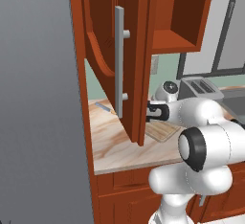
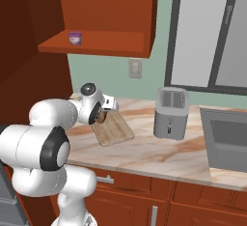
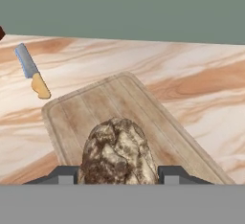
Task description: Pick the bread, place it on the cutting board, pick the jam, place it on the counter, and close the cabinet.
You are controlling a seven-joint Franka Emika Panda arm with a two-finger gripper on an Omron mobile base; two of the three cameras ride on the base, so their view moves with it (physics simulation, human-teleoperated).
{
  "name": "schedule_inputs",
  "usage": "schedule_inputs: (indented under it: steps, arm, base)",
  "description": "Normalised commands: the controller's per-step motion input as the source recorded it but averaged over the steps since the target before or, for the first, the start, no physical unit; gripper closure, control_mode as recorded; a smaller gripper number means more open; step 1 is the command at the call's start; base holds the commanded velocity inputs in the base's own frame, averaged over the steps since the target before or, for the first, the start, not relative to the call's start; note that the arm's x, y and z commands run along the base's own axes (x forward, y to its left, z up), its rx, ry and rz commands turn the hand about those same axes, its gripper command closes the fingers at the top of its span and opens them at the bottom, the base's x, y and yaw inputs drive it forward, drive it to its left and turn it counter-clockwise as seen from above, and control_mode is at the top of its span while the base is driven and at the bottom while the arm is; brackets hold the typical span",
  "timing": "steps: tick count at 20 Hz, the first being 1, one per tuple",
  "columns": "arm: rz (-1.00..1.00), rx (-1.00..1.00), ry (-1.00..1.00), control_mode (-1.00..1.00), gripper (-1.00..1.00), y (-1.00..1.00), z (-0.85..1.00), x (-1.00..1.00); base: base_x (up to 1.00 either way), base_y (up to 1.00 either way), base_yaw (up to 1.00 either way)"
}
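Hand (image 3: 118, 175) clenched on the bread (image 3: 117, 153), right over the board (image 3: 143, 117) on the counter (image 3: 201, 89). Knife (image 3: 31, 71) lies at ten o'clock off the board. Up at the cabinet (image 1: 139, 36), door open, jar (image 2: 75, 38) on its shelf.

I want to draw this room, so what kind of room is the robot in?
It looks like a kitchen. There's a toaster on the counter, a sink beside it, and a wooden cutting board under an open cabinet.
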Motion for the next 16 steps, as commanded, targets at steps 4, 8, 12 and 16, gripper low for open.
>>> schedule_inputs:
  steps: [4, 8, 12, 16]
  arm:
    - [0.0, 0.0, 0.0, -1.0, 1.0, 0.0, -0.17, 0.0]
    - [0.0, 0.0, 0.0, -1.0, 1.0, -0.01, -0.13, 0.0]
    - [0.0, 0.0, 0.0, -1.0, 1.0, 0.0, -0.13, 0.0]
    - [0.0, 0.0, 0.0, -1.0, 1.0, 0.0, -0.11, 0.0]
  base:
    - [0.0, 0.0, 0.0]
    - [0.0, 0.0, 0.0]
    - [0.0, 0.0, 0.0]
    - [0.0, 0.0, 0.0]
